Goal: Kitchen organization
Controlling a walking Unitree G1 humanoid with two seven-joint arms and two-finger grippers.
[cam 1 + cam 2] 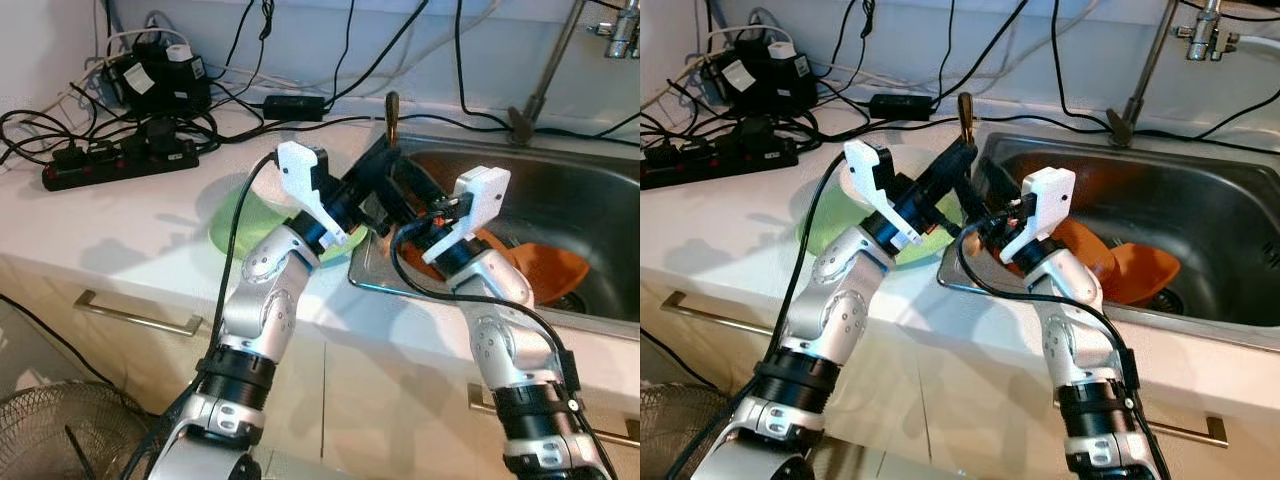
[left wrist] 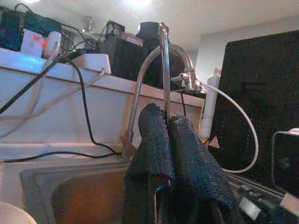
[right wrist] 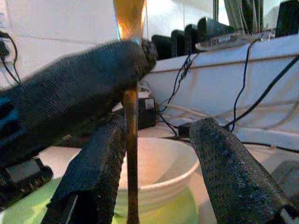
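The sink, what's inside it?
Inside the sink lie orange dishes, one overlapping another. The right gripper and its arm cover part of them, so what lies beneath there cannot be seen. The left gripper holds a thin utensil upright by the sink's edge.

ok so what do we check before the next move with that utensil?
1. Left tool shut on the utensil: ok, held upright over the sink corner.
2. Right tool open: ok, fingers apart.
3. Utensil inside the right tool's gap: ok, close beside one finger; contact cannot tell.
4. Utensil's lower end: cannot tell, hidden behind the tools.
5. Clearance from the white bowl on the green plate: cannot tell, the bowl sits just beyond the fingers.
6. Room in the sink: not ok at the near side, orange dishes lie there.
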